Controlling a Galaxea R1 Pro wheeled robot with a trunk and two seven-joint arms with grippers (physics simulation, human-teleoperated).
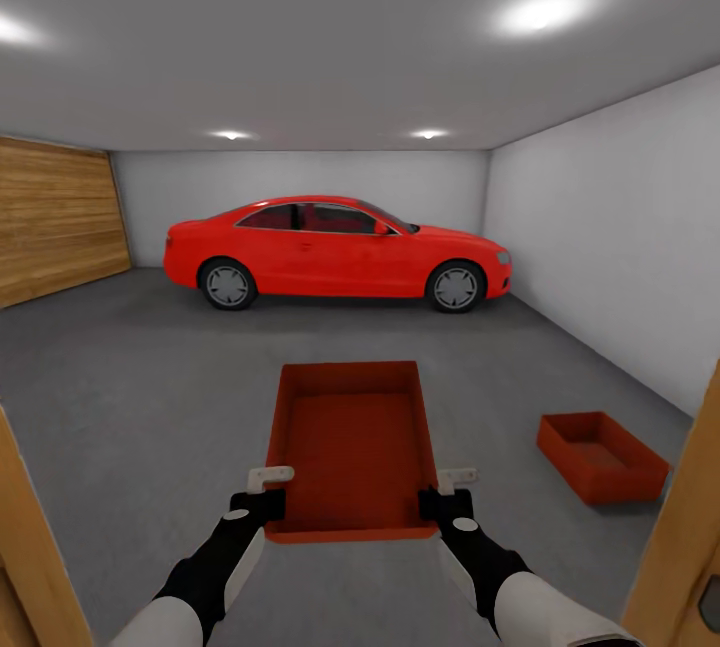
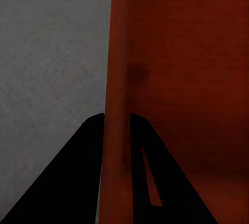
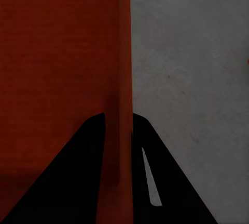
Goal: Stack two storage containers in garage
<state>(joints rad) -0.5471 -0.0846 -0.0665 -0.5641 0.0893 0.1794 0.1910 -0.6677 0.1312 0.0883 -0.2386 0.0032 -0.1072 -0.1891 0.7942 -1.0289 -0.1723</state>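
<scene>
Orange-red bin (image 1: 352, 447) held level above the dark grey garage floor (image 1: 130, 387), open top up, left gripper (image 1: 262, 499) clamped on its left wall and right gripper (image 1: 446, 499) clamped on its right wall, near corners. Wrist views: each wall pinched between dark fingers (image 2: 78, 177) (image 3: 171, 177). Second matching bin (image 1: 601, 455) resting on the floor, ahead and to the right, well apart; red car (image 1: 338, 252) parked beyond by the back wall (image 1: 300, 177).

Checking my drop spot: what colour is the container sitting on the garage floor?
Orange-red, same as the held one; the container on the floor shows best in the head view.
</scene>
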